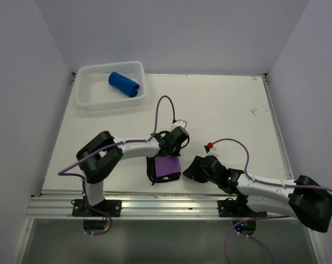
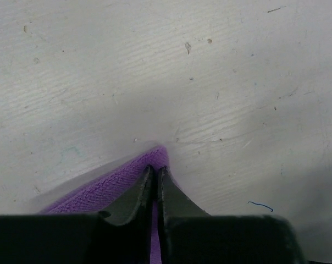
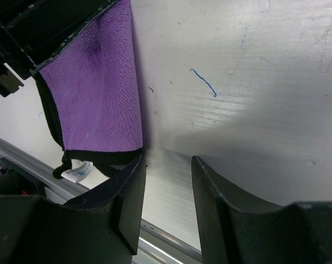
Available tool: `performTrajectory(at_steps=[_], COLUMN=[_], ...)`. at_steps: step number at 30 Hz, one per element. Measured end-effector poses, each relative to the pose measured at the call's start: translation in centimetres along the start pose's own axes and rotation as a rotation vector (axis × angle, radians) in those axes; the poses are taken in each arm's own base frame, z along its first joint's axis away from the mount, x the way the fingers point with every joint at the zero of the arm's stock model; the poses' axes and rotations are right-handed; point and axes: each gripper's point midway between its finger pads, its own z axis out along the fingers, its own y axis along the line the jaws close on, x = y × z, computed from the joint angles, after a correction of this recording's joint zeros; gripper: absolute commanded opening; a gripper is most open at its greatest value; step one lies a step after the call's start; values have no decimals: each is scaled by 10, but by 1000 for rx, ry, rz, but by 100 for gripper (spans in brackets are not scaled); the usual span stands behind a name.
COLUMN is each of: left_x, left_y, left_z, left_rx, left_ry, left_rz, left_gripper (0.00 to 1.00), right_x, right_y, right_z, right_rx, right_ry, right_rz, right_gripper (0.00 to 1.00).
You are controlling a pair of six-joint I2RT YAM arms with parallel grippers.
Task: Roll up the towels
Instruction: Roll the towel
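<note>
**Purple towel pinched at a corner, roll not yet begun**

Left gripper (image 2: 156,175) is seen closed tight on one corner of the purple towel (image 1: 167,166), with cloth caught between its fingers. Right gripper (image 3: 169,165) is held with jaws parted and nothing in them. One of its fingers is just beside the towel's dark edge, near the white label (image 3: 77,171). The purple towel is spread mostly flat on the table (image 1: 226,104), close to the near edge and between the two arms. The blue towel (image 1: 124,84) is seen already rolled inside the basket (image 1: 111,65) at the far left. The step in hand is judged to be gripping the second towel. For the next move, a second hold on the same edge is likely needed, so the cloth can be turned over evenly.
</note>
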Motion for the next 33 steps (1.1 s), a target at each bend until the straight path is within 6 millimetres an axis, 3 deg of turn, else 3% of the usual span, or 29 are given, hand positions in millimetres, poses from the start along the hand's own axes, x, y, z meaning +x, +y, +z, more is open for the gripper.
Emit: performTrajectory(at_steps=[10, 23, 28, 33], left_x=[-1, -1, -1, -1], left_y=[1, 1, 1, 1], left_z=[0, 0, 0, -1], left_rx=[-12, -14, -13, -13], left_ry=[-4, -4, -5, -5], left_rz=[-18, -25, -26, -26], left_gripper=[2, 1, 0, 0], right_x=[3, -3, 6, 9], right_y=[15, 31, 21, 33], right_z=[12, -2, 9, 20], right_rx=[-56, -157, -115, -161], right_ry=[9, -32, -1, 11], right_rz=[54, 95, 86, 106], right_gripper=[44, 54, 53, 52])
